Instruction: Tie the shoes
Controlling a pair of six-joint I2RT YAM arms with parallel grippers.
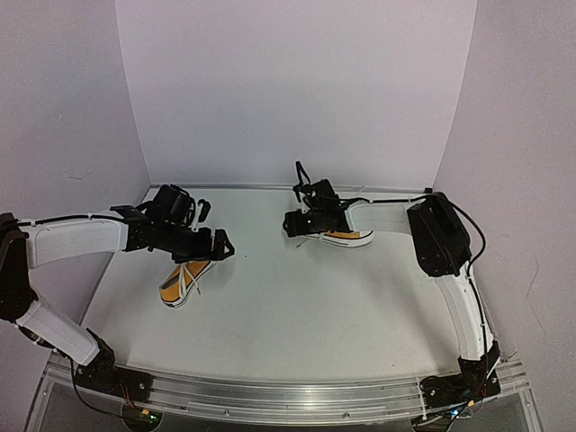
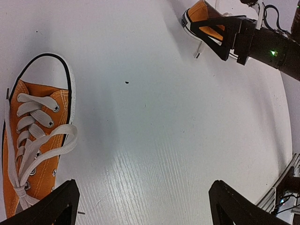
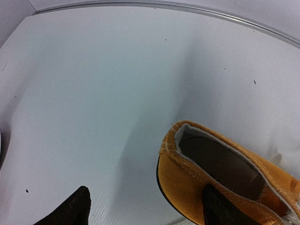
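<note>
Both open, poised to tie: your left gripper beside the near shoe, your right gripper over the heel of the far shoe.

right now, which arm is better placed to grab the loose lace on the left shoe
Left. The left gripper hangs open beside the left shoe, whose lace loop lies near one finger. The right gripper is off at the other shoe.
</note>
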